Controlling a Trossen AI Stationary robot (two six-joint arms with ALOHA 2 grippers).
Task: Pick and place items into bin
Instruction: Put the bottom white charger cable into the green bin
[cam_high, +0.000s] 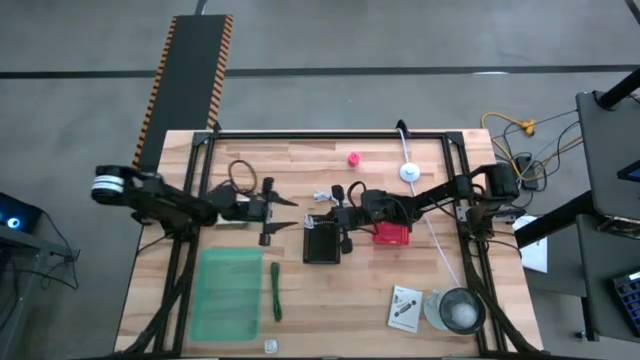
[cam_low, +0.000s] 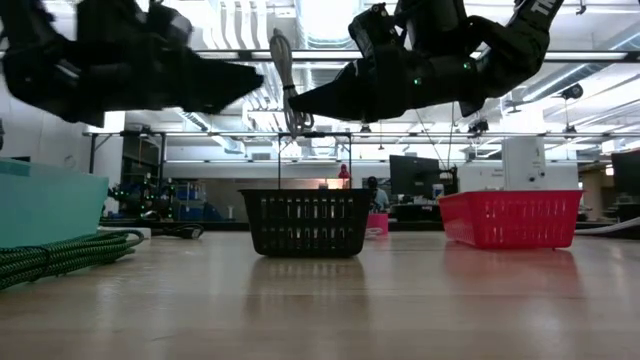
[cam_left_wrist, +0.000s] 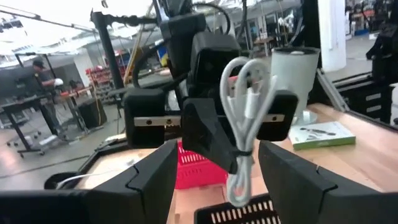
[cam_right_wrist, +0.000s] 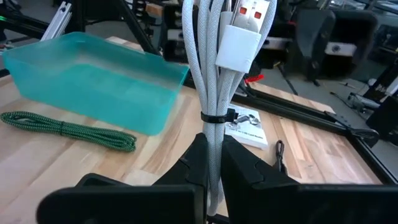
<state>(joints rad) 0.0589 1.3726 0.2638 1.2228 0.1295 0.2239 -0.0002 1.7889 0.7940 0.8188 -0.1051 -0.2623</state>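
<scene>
small black slatted plastic basket (cam_low: 305, 221) right under the jaws, contents can't tell, right gripper (cam_right_wrist: 210, 163) hanging above it, pinching bundled white coiled cable (cam_right_wrist: 211, 81), left gripper (cam_left_wrist: 214, 165) spread, facing it

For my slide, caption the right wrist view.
Right gripper clamps a tied white USB cable bundle above the table, teal bin beyond.

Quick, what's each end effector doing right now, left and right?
Left end effector: open, holding nothing, facing the right one.
Right end effector: closed on the coiled white cable, above the black basket.
</scene>
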